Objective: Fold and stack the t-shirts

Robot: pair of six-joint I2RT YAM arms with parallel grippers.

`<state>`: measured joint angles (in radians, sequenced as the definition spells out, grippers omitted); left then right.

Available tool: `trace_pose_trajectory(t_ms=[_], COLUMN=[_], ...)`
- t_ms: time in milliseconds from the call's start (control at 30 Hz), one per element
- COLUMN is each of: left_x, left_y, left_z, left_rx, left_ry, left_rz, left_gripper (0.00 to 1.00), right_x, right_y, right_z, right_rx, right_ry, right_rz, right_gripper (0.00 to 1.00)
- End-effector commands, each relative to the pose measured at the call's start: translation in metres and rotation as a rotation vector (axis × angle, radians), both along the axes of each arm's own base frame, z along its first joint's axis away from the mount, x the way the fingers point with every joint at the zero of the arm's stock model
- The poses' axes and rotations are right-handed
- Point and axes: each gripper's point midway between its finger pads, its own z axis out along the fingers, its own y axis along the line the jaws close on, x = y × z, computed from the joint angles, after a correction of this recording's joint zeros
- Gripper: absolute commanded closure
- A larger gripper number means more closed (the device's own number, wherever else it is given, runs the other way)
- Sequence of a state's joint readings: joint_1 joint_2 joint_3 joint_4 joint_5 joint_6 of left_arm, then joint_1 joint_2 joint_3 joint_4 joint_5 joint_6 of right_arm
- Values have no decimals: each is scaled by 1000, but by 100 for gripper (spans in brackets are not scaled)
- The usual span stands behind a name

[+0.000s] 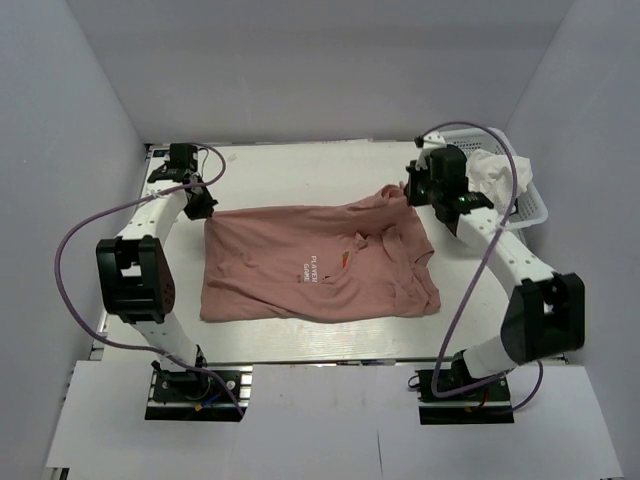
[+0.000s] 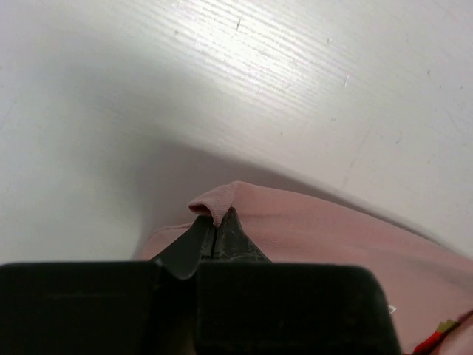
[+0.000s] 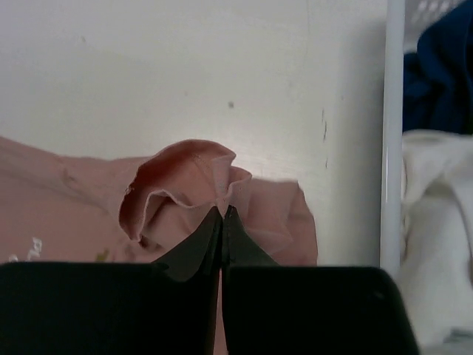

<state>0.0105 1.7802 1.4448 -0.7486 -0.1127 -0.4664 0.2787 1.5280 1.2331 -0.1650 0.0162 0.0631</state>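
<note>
White table (image 1: 290,165) is carrying a dusty-pink t-shirt (image 1: 290,275), which is lying spread across its middle with the right side rumpled and bunched. White mesh basket (image 1: 537,212) is sitting at the far right corner, holding a white t-shirt (image 1: 492,172) and a royal-blue t-shirt (image 3: 443,74). Left gripper (image 2: 214,228) is pinching the pink shirt's far left corner, fingers pressed together on the hem. Right gripper (image 3: 223,214) is pinching a gathered fold at the shirt's far right edge, just beside the basket. Small chest print (image 1: 309,270) is facing up.
</note>
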Motion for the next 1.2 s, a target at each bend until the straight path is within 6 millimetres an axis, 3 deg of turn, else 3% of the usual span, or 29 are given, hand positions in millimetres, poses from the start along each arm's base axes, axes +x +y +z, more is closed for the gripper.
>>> trace_pose_trajectory(t_ms=[0, 67, 133, 167, 200, 267, 300, 567, 633, 667, 700, 733, 767, 800, 933, 967, 1033, 1133, 1167], left_x=[-13, -27, -42, -43, -53, -59, -64, -113, -128, -132, -140, -145, -153, -162, -157, -148, -134, -105, -98], left_y=[-5, -7, -7, -7, -9, -12, -12, -12, -11, -11, -11, -11, -11, -8, 10, 7, -3, -22, -30], left_z=[12, 12, 4, 12, 3, 5, 2, -35, -44, -43, -42, -40, -39, -26, 17, 31, 45, 56, 60], left_rx=[-6, -19, -25, -24, -37, -54, -59, -77, -73, -78, -77, -77, -78, -69, -8, -25, -63, -145, -181], left_ry=[-44, -42, -19, -60, -41, -65, -58, 54, 108, 116, 139, 150, 173, 178, 67, 26, -21, -99, -119], left_rz=[-26, -22, -14, -14, -11, -8, 0, 76, 94, 105, 106, 107, 140, 158, 215, 207, 175, 73, 37], left_gripper=[100, 100, 100, 100, 100, 100, 100, 100, 74, 61, 32, 18, 11, 4, 0, 0, 0, 0, 0], right_x=[-28, -46, -65, -73, -85, -97, -104, -166, -182, -195, -211, -219, -232, -238, -229, -215, -208, -185, -168], right_y=[-24, -31, -36, -35, -36, -34, -35, -47, -45, -45, -36, -31, -29, -28, -38, -35, -26, -6, 1], right_z=[-14, 2, -12, -3, -23, -39, -33, -83, -93, -109, -118, -116, -128, -124, -88, -63, -49, -35, -26], right_rx=[-46, -43, -49, -29, -20, 2, 25, 51, 94, 100, 145, 179, 222, 239, 244, 254, 268, 298, 318], right_ry=[8, -25, 9, -11, 34, 74, 56, 199, 235, 288, 339, 349, 417, 418, 291, 216, 194, 187, 135], right_rz=[-69, -82, -86, -77, -72, -70, -72, -113, -124, -125, -82, -57, -91, -92, -132, -112, -58, 21, 36], right_gripper=[100, 100, 100, 100, 100, 100, 100, 100, 100, 85, 69, 60, 56, 53, 40, 38, 37, 36, 36])
